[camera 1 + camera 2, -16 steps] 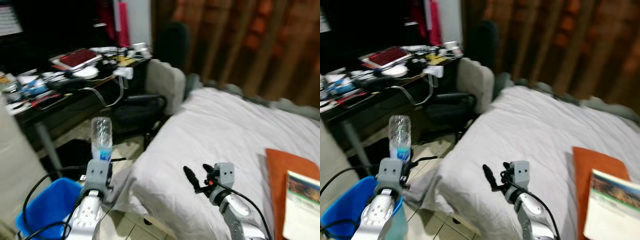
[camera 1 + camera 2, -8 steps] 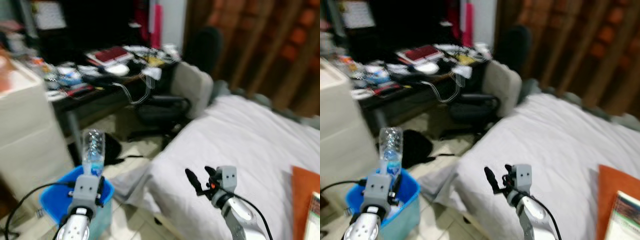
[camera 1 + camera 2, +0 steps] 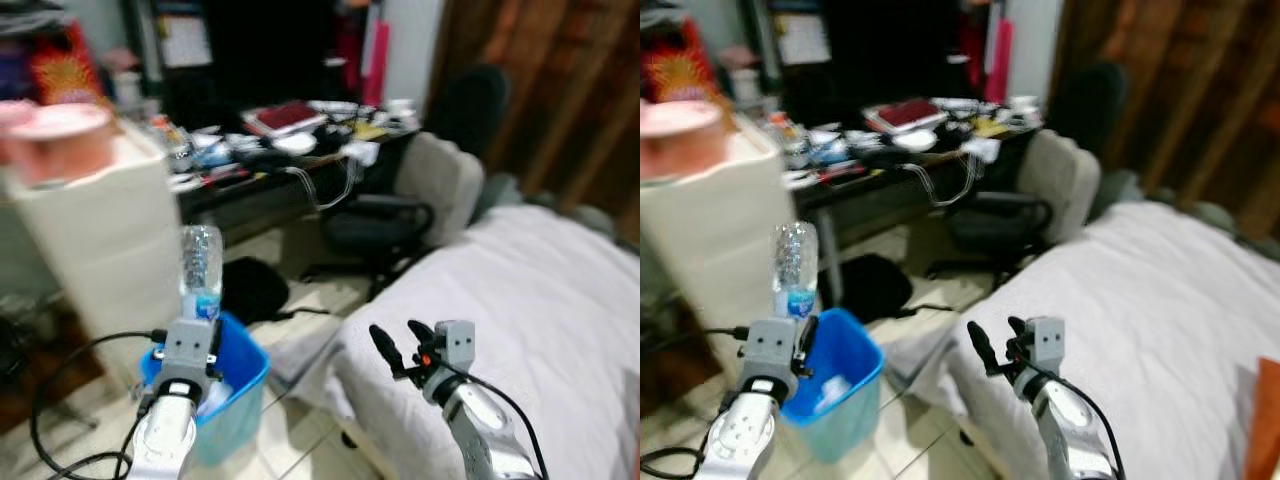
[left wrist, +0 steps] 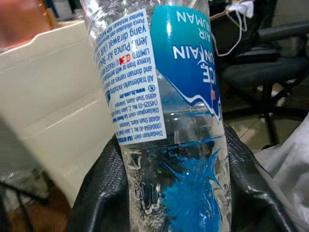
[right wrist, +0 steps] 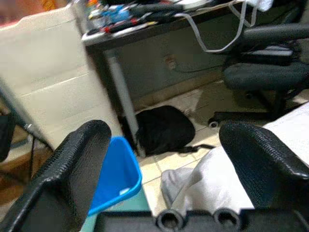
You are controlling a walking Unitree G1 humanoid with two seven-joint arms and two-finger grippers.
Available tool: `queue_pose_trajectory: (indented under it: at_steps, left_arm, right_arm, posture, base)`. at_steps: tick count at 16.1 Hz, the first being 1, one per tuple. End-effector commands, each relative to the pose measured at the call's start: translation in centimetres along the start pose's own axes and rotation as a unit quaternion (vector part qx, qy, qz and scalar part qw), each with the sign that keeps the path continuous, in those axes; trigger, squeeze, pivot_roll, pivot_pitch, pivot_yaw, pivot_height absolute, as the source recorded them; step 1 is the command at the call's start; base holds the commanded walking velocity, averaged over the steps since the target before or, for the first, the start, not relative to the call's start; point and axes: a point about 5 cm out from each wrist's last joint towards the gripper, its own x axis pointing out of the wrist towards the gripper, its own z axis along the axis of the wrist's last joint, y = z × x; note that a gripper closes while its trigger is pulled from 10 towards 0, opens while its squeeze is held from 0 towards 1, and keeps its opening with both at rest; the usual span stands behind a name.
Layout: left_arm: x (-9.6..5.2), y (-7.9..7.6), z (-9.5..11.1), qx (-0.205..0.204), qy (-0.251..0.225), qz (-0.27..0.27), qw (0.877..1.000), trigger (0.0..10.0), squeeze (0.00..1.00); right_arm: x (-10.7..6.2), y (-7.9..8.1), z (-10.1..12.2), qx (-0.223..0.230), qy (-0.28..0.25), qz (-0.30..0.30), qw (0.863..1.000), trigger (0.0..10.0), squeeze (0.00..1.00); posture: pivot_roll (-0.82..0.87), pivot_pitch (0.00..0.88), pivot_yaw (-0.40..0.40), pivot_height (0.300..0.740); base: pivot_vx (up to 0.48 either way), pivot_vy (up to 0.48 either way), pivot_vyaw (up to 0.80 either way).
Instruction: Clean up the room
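While left gripper point(image 3: 197, 335) clenched upside-down water bottle point(image 3: 201, 272) above blue bin point(image 3: 243, 392), right gripper point(image 3: 400, 343) hung released at 3 o'clock. Risk judged: early drop, bottle striking rim, bouncing onto floor.

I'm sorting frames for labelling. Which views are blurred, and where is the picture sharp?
Both eye views are motion-blurred, worst at the desk and white drawer unit; the blue bin stays recognisable. The left wrist view is sharp up close: the bottle label is legible between the left gripper jaws. The right wrist view is soft, with the right gripper open.
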Motion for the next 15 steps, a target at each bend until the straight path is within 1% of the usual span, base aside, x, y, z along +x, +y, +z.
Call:
queue_pose_trajectory:
  at_steps: [1,2,5,7,8,10,13,15]
  left_arm:
    - [0.1,0.0,0.3,-0.003,-0.007,-0.001,1.000,10.0,0.00]
    - [0.1,0.2,0.2,-0.010,-0.001,0.003,1.000,10.0,0.00]
    - [0.9,0.3,0.0,-0.009,0.010,-0.002,1.000,10.0,0.00]
    - [1.2,0.1,0.0,-0.025,0.014,-0.025,0.999,10.0,0.00]
    - [1.6,0.2,0.3,-0.024,0.009,-0.030,0.999,10.0,0.00]
    - [2.0,0.3,0.2,-0.021,0.009,-0.032,0.999,10.0,0.00]
    - [2.0,0.3,-0.1,-0.031,0.014,-0.035,0.999,10.0,0.00]
    - [1.9,-0.1,-0.5,-0.033,0.019,-0.043,0.998,10.0,0.00]
  right_arm:
    - [0.0,0.2,-0.2,0.001,0.008,0.007,1.000,10.0,0.00]
    - [0.0,0.4,-0.7,-0.006,0.022,0.008,1.000,10.0,0.00]
    - [0.3,0.4,-0.6,-0.016,0.022,0.002,1.000,10.0,0.00]
    - [0.3,0.4,-0.5,-0.019,0.018,0.002,1.000,10.0,0.00]
    - [0.3,0.3,-0.3,-0.022,0.015,-0.001,1.000,10.0,0.00]
    - [0.3,0.1,-0.1,-0.035,0.006,-0.011,0.999,10.0,0.00]
    - [0.3,0.0,0.0,-0.043,0.003,-0.014,0.999,10.0,0.00]
    - [0.3,-0.1,-0.4,-0.041,0.016,-0.014,0.999,10.0,0.00]
  posture:
    - [0.16,0.000,-0.091,0.740]
    - [0.16,0.000,-0.092,0.740]
    - [0.17,0.000,-0.093,0.740]
    - [0.17,0.000,-0.093,0.740]
    - [0.17,0.000,-0.097,0.740]
    - [0.16,0.000,-0.099,0.740]
    - [0.16,0.000,-0.098,0.740]
    - [0.16,0.000,-0.100,0.740]
  base:
    - [0.480,0.000,0.51]
    - [0.480,0.000,0.00]
    - [0.480,0.000,0.00]
    - [0.480,0.000,0.00]
    - [0.480,0.000,0.69]
    - [0.480,0.000,0.67]
    - [0.480,0.000,0.65]
    - [0.480,0.000,0.65]
